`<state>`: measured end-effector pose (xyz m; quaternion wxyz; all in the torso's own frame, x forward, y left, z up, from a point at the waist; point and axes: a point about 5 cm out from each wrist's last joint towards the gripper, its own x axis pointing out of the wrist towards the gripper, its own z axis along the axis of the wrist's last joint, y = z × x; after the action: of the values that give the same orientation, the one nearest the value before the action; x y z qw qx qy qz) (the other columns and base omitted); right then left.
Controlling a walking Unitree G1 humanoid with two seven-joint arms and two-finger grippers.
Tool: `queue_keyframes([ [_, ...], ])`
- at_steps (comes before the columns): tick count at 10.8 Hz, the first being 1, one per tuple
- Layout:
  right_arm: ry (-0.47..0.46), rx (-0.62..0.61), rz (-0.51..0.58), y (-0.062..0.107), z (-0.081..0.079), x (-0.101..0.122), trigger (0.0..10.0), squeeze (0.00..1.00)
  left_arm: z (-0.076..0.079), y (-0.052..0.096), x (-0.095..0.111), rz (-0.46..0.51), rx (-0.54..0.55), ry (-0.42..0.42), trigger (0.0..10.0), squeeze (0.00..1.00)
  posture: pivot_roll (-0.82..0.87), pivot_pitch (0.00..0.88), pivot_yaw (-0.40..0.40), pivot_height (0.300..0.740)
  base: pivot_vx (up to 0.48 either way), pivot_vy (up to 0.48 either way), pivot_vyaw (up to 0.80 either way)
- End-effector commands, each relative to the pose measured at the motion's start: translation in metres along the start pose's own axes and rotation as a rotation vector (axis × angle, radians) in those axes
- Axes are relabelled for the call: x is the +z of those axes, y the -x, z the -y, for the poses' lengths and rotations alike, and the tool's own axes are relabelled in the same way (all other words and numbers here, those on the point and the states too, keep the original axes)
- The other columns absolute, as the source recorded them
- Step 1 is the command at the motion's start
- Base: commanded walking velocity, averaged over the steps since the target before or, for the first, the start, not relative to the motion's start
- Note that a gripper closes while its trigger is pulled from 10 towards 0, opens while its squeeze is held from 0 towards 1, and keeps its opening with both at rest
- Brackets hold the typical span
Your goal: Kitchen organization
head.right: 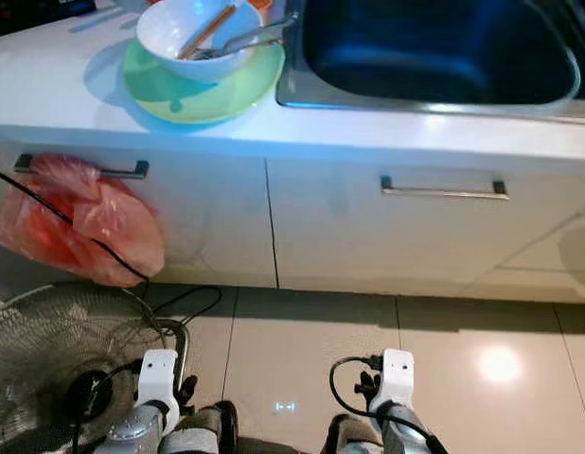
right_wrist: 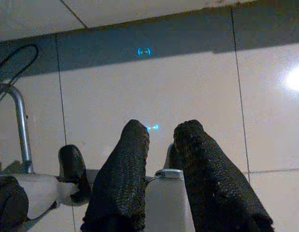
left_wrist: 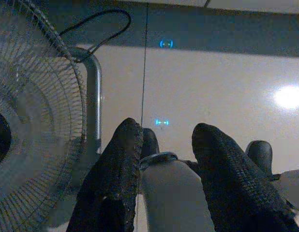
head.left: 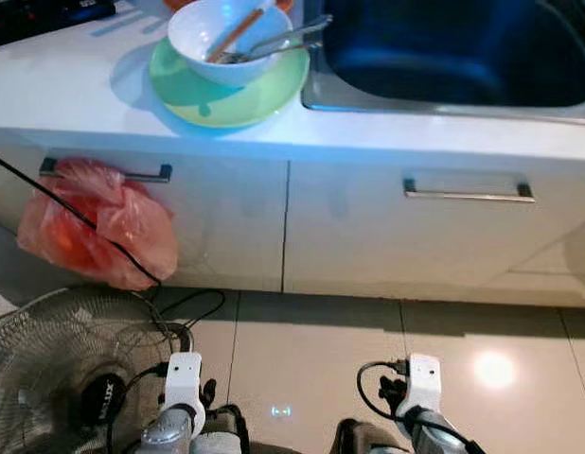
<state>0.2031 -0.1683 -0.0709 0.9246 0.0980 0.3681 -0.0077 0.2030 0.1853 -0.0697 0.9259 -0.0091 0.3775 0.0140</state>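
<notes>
White cabinet fronts (head.left: 368, 236) under a pale countertop (head.left: 75, 85), glossy beige floor tiles (head.left: 482, 359).

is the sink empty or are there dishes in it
Empty as far as it shows: the sink basin is bare and dark. The dishes are outside it, a white bowl with utensils on a green plate beside it.

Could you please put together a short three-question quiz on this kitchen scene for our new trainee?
1. True or false: the white bowl sits on the green plate.
2. What hangs from the left cabinet handle?
A. a towel
B. a red plastic bag
C. a pan
3. Fill in: the electric fan stands on the floor on the robot's ____ side.

Key:
1. True; the bowl also holds utensils.
2. B, the red plastic bag.
3. Left. The left gripper and right gripper both hang low over the floor tiles.
</notes>
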Motion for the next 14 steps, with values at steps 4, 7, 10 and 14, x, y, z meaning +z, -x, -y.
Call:
queue_keyframes([
  [4, -0.01, -0.016, -0.058, 0.0052, 0.0043, -0.0162, 10.0, 0.0, 0.0005, 0.0032, -0.0109, -0.031, 0.003, -0.002, 10.0, 0.0, 0.05, 0.247, -0.009, 0.74, 0.071, 0.0, 0.0],
  [7, -0.012, -0.015, -0.058, 0.0052, 0.004, -0.0162, 10.0, 0.0, 0.0003, 0.0033, -0.011, -0.03, 0.004, -0.007, 10.0, 0.0, 0.05, 0.248, -0.009, 0.74, 0.385, 0.0, 0.0],
  [10, -0.012, -0.013, -0.056, 0.0049, 0.0037, -0.0156, 10.0, 0.0, 0.0004, 0.0034, -0.0114, -0.031, 0.003, -0.007, 10.0, 0.0, 0.06, 0.248, -0.01, 0.74, 0.401, 0.0, 0.0],
  [14, -0.01, -0.012, -0.057, 0.005, 0.0039, -0.0158, 10.0, 0.0, 0.0003, 0.0037, -0.0127, -0.036, 0.002, -0.006, 10.0, 0.0, 0.05, 0.251, -0.011, 0.74, 0.404, 0.0, 0.0],
])
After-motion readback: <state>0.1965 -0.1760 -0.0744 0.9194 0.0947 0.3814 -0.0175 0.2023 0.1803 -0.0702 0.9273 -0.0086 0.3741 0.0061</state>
